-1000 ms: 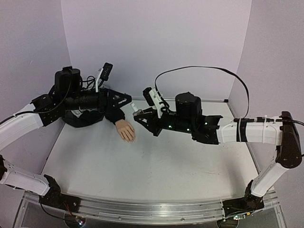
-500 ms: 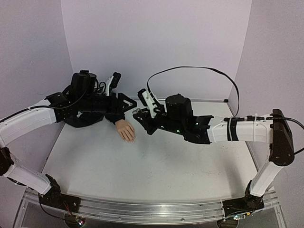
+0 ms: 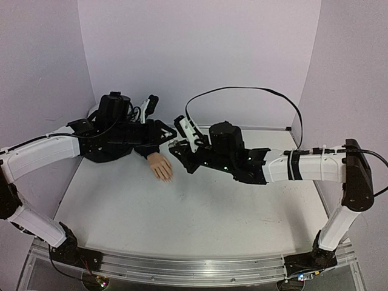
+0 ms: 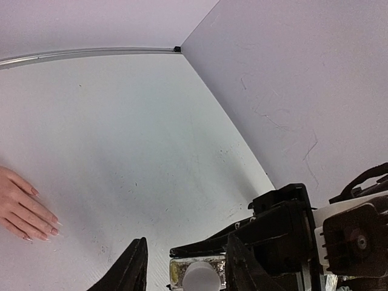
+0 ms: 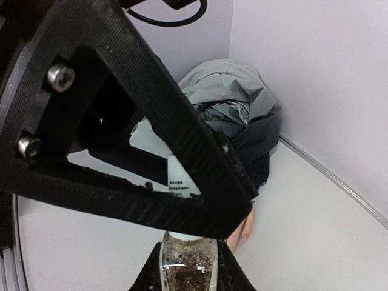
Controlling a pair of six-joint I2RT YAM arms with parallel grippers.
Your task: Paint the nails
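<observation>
Pale lilac walls, white tabletop, even light

Place: robot lab for sure, boxed-in test booth kinda setup
Walls: plain pale lilac panels closing in back and both sides
Surface: scuffed flat white tabletop, silver aluminium rail along near edge
Hardware: white-and-black jointed left arm and matching right arm bolted there, loose black cable looping above
</observation>
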